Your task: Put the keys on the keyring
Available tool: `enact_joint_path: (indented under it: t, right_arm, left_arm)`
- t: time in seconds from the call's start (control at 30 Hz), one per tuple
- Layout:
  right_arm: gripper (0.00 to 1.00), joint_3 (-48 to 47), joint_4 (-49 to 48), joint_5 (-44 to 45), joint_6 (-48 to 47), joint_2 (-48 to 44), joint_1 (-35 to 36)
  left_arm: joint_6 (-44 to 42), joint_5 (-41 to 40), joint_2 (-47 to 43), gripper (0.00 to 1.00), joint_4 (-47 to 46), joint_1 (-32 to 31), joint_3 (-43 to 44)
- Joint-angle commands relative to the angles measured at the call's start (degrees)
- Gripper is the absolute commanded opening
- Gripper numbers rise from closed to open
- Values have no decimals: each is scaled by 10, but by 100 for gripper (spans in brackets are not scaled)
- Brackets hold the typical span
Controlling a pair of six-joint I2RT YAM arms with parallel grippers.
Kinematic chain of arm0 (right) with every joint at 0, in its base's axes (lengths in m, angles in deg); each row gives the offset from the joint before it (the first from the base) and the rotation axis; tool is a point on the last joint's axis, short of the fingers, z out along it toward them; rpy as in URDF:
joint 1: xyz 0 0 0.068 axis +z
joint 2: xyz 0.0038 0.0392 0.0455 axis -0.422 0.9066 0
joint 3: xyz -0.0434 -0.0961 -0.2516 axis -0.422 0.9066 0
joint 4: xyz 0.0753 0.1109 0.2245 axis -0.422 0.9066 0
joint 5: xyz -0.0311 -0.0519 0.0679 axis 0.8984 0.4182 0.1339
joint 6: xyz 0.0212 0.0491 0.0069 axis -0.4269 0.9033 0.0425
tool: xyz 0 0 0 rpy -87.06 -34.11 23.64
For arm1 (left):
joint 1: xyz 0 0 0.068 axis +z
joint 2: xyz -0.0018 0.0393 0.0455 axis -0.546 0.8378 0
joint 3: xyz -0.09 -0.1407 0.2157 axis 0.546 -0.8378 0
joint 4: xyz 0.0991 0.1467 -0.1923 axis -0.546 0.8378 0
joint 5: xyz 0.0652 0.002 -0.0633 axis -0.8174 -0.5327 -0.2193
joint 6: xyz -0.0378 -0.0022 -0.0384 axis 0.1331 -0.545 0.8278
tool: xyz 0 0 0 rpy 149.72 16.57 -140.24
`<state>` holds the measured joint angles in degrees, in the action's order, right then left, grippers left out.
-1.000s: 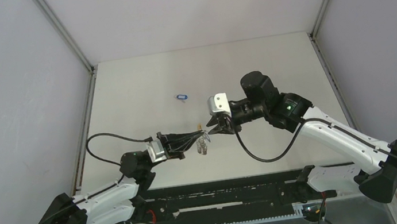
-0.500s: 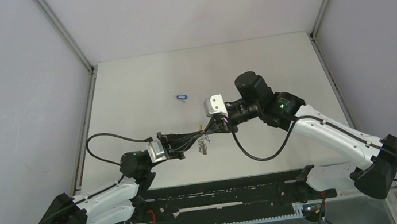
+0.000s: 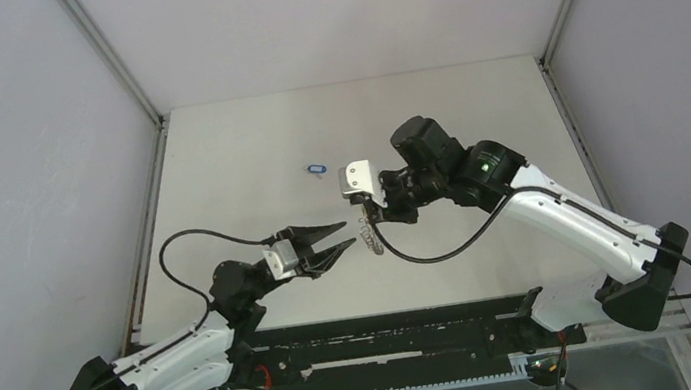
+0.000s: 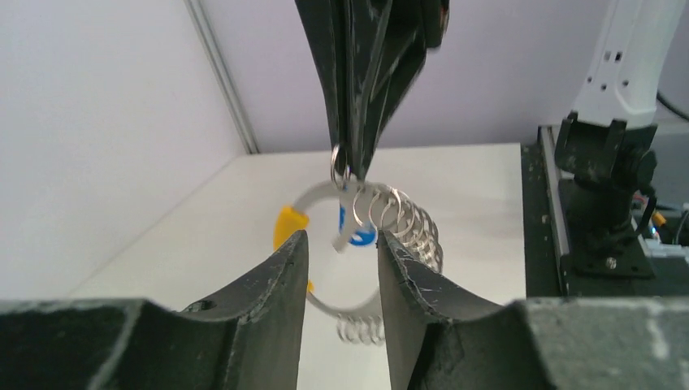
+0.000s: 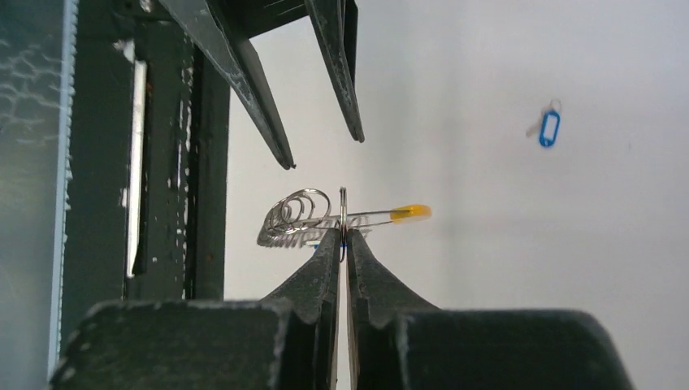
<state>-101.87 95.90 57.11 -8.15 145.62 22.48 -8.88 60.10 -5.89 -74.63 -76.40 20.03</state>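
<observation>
My right gripper [image 3: 372, 219] is shut on the small split ring [image 5: 344, 213] of one key. The keyring [image 3: 368, 236], a silvery coiled loop with a yellow arc [image 4: 286, 225], hangs from that ring above the table. The key's blue tag [image 4: 362, 237] hangs inside the loop. My left gripper [image 3: 350, 234] is open and empty just left of the keyring, not touching it. In the left wrist view its fingers [image 4: 276, 276] frame the loop. The second key with its blue tag [image 3: 317, 169] lies on the table farther back, also seen in the right wrist view [image 5: 549, 128].
The black rail [image 3: 390, 335] with cables runs along the table's near edge below both arms. Grey walls with metal corner posts [image 3: 112, 59] close in the white table [image 3: 471, 108] on three sides.
My left gripper has let go of the keyring, opened and moved down slightly. My right gripper has closed and now carries the keyring alone.
</observation>
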Motion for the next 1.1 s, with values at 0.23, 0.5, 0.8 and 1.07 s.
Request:
enact_joint_path:
  t: [0.23, 0.5, 0.8, 1.07]
  right_arm:
    - [0, -241, 290, 284, 5, 153, 112]
    - [0, -268, 294, 294, -10, 177, 130]
    - [0, -271, 288, 283, -21, 187, 142]
    - [0, -272, 284, 282, -22, 187, 144]
  left_arm:
    - [-26, 4, 11, 42, 39, 2, 19]
    - [12, 14, 53, 42, -48, 2, 14]
    - [63, 33, 129, 34, -159, 2, 22]
    - [68, 50, 150, 32, -181, 2, 31]
